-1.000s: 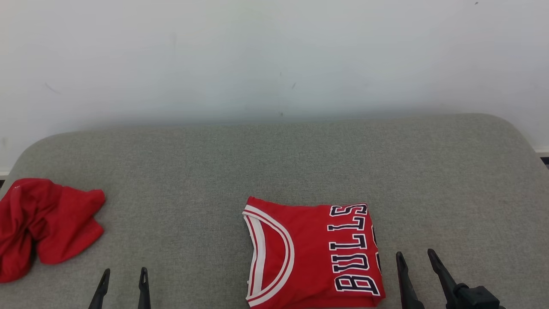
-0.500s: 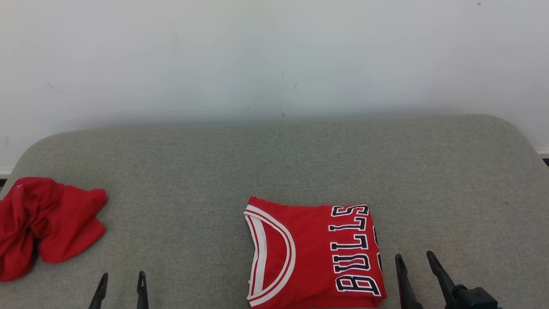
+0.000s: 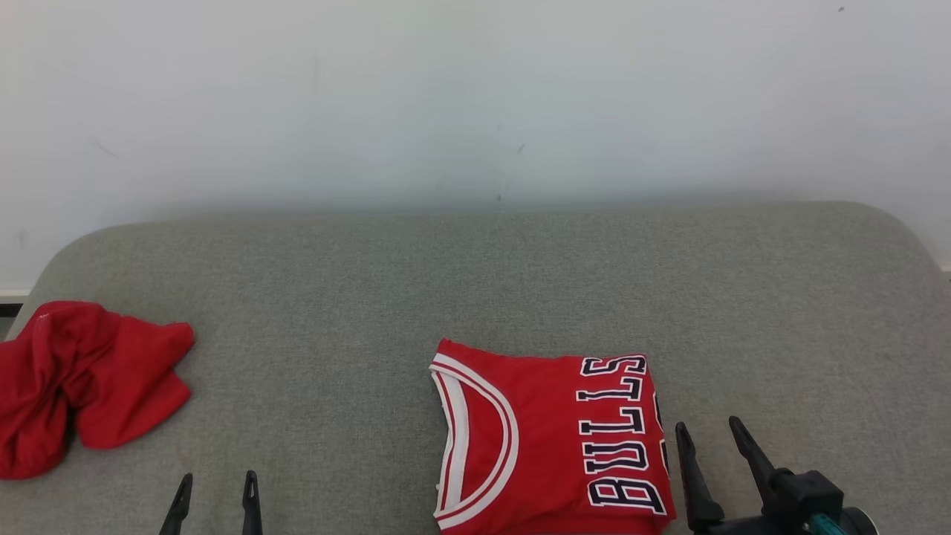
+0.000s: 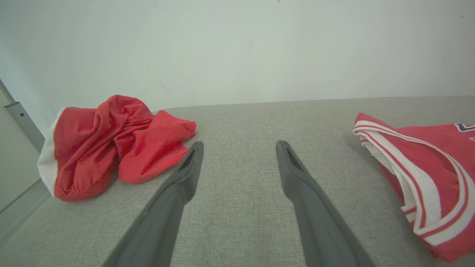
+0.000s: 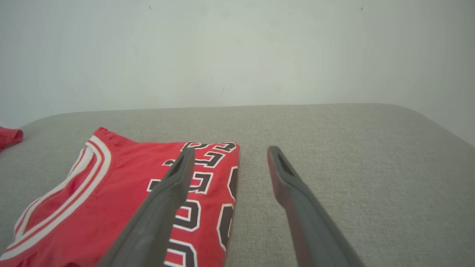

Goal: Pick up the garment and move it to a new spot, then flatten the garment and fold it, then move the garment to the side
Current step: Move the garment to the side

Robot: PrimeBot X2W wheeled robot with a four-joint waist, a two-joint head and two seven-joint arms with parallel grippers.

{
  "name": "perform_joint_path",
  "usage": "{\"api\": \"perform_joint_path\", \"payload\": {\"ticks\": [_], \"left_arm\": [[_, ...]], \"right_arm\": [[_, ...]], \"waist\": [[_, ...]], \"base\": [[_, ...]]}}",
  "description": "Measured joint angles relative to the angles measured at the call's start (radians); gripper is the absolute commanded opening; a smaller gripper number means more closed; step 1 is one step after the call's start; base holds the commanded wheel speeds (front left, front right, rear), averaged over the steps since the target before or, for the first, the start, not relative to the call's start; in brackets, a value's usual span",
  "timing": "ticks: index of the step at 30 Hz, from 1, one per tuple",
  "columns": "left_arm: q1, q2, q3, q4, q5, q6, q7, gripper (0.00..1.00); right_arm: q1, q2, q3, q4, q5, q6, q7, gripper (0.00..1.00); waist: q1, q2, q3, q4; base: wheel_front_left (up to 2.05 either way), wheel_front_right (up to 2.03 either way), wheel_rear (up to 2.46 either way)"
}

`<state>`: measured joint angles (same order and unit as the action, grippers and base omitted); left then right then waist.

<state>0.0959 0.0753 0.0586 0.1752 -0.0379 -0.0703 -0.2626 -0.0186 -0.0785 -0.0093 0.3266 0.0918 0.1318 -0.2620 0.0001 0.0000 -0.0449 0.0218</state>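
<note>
The garment (image 3: 550, 438) is a red jersey with white-trimmed collar and dark BULLS lettering, folded into a flat square near the front edge of the grey padded table (image 3: 475, 282). It also shows at the right of the left wrist view as the garment (image 4: 426, 174) and at the lower left of the right wrist view as the garment (image 5: 122, 193). My right gripper (image 3: 709, 432) stands open just right of its lettered edge, holding nothing; in its own view the right gripper (image 5: 228, 152) straddles that edge. My left gripper (image 3: 218, 481) is open and empty at the lower left.
A second red cloth (image 3: 82, 383) lies crumpled at the table's left end, also seen as the red cloth (image 4: 111, 141) ahead-left of my left fingers. A pale wall (image 3: 475, 104) rises behind the table. The table's far edge is rounded at both corners.
The head view has shifted slightly, so everything sits a little right. My right gripper has moved up and a bit left, closer to the jersey's lettered edge. The left gripper has hardly moved.
</note>
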Motion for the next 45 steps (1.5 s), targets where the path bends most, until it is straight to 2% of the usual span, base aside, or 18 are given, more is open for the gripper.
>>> {"api": "perform_joint_path", "payload": {"ticks": [19,27,28,29,30,38,45], "left_arm": [[-0.018,-0.004,-0.026,0.005,-0.008,-0.001,0.000,1.00],[-0.034,-0.005,-0.029,0.012,-0.011,-0.001,0.000,1.00],[-0.035,-0.005,-0.027,0.012,-0.013,-0.001,0.000,1.00],[-0.035,-0.005,-0.026,0.012,-0.015,-0.001,0.000,1.00],[-0.035,-0.006,-0.026,0.012,-0.015,-0.001,0.000,1.00],[-0.062,-0.007,-0.026,0.013,-0.017,-0.002,0.000,1.00],[-0.080,-0.006,-0.023,0.010,-0.018,-0.005,0.000,1.00]], "right_arm": [[-0.284,-0.021,0.004,0.491,-0.020,0.000,0.025,1.00],[-0.361,-0.012,0.031,0.685,0.020,0.000,0.032,0.99],[-0.371,-0.010,0.039,0.699,0.027,0.000,0.032,0.38],[-0.379,-0.009,0.048,0.714,0.033,0.000,0.033,0.07],[-0.389,-0.008,0.053,0.727,0.040,0.000,0.033,0.00],[-0.480,-0.041,0.110,0.744,0.075,0.000,0.014,0.00],[-0.617,-0.119,0.184,0.717,0.106,0.000,0.006,0.00]], "waist": [[0.0000,0.0001,0.032,0.064],[0.0000,0.0000,0.047,0.073],[0.0000,0.0000,0.048,0.071],[0.0000,0.0000,0.049,0.069],[0.0000,0.0000,0.051,0.067],[0.0001,0.0000,0.083,0.054],[0.0001,0.0001,0.107,0.039]], "base": [[0.00,0.00,0.00],[0.00,0.00,0.00],[0.00,0.00,0.00],[0.00,0.00,0.00],[0.00,0.00,0.00],[0.00,0.00,0.00],[0.00,0.00,0.00]]}}
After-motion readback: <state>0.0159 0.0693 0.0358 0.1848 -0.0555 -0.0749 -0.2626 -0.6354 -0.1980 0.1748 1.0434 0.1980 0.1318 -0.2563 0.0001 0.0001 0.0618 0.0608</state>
